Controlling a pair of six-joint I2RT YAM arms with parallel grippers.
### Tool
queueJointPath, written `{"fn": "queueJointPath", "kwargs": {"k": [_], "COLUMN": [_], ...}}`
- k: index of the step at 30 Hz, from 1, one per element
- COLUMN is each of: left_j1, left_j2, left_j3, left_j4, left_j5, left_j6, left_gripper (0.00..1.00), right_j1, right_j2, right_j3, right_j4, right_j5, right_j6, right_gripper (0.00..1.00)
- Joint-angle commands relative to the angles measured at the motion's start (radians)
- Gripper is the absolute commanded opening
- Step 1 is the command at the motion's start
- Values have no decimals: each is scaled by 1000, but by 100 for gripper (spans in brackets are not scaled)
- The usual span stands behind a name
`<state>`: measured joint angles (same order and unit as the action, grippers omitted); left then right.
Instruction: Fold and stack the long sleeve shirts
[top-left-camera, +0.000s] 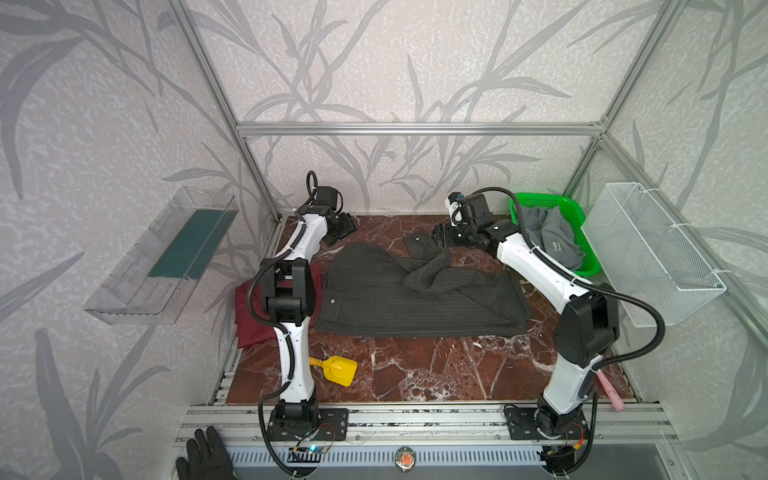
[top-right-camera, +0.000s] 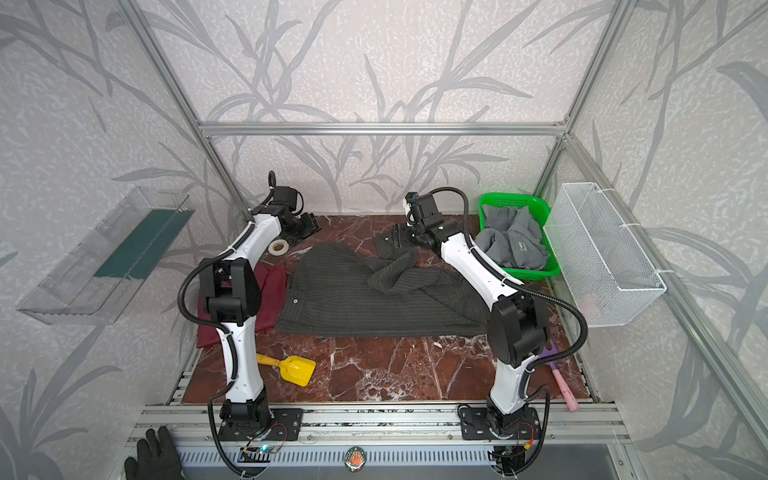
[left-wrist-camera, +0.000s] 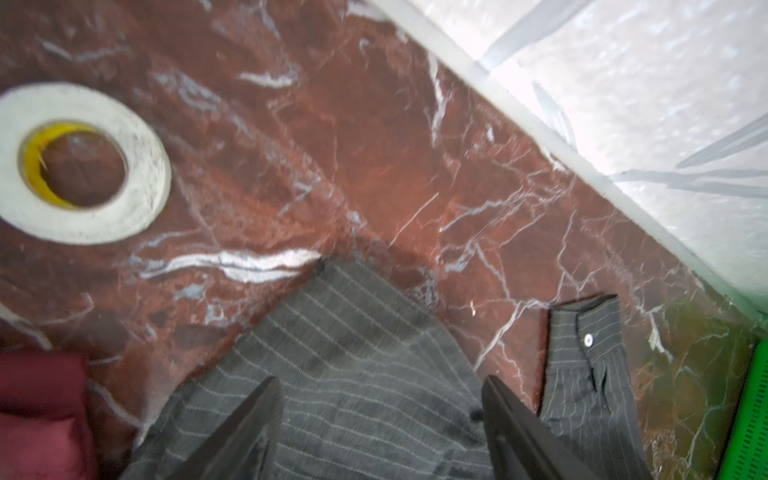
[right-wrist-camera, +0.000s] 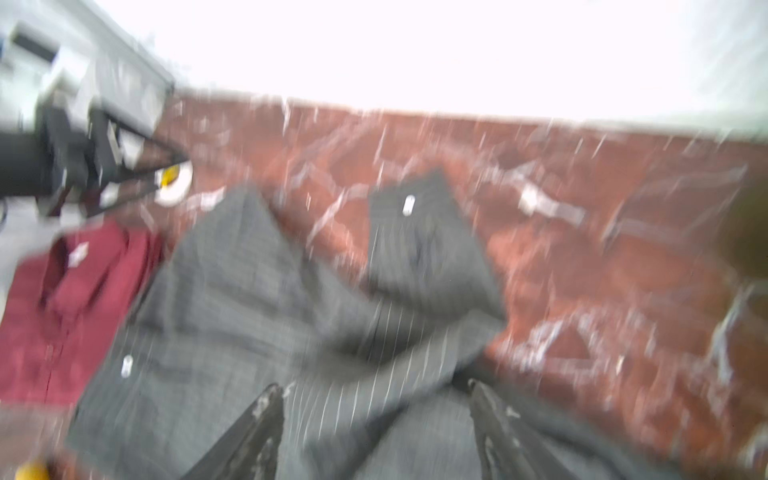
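Pinstripe shirt (top-left-camera: 374, 299) spread on surface (top-left-camera: 415, 365) beside green basket (top-left-camera: 536, 202), sleeve (top-left-camera: 432, 270) bunched across body. Left fingers (left-wrist-camera: 249, 419) wide apart, empty. Right fingers (right-wrist-camera: 257, 419) apart, seemingly empty; view blurred. Advice: pinch cuff (top-left-camera: 417, 243), draw sleeve flat along body before folding.

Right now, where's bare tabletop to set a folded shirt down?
Widest: front strip of the red marble tabletop, between the dark charcoal pinstriped shirt, the yellow plastic scoop and the front rail. Crowded: the maroon shirt at left, the green plastic basket at back right.
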<state>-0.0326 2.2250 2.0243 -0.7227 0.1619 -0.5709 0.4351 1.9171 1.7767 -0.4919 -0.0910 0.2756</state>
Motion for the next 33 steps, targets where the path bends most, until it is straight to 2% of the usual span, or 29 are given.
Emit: {"fn": "queueJointPath", "kwargs": {"k": [1,5,12,13,15,19,25,28,32,33], "left_j1": [3,3,2,2,2,2,2,3,5,3], "left_j2": [71,106,152,155,155,157,162,166,172,172], "left_j3": [59,91,144,146,143,142,142,142,142,142], "left_j4": [-116,-143,-193,-195,-196,-198,-192,-192,-192,-192], "left_j5": [-36,-38,-70,-73,-86,-100,-109,-110,-111,-111], "left_j6": [25,29,59,62,69,78,83,83,85,83], "left_gripper": [75,74,73,73,73,73,73,73,73,73], "right_j1": [-29,-28,-29,-30,-30,-30,-21,-19,-22,-22], "right_j2": [200,387,833,872,904,859,957,954,973,975], "right_j3": [193,416,1057,1109,1121,950,1067,1016,1035,1040], "right_j4": [-119,-180,-474,-490,-474,-345,-418,-395,-394,-393], "right_j5": [-51,-62,-44,-45,-33,-56,-69,-64,-81,-90], "right_j6": [-62,-130,-191,-194,-195,-181,-169,-163,-167,-172], "right_gripper": [71,72,72,72,72,72,69,57,30,26]}}
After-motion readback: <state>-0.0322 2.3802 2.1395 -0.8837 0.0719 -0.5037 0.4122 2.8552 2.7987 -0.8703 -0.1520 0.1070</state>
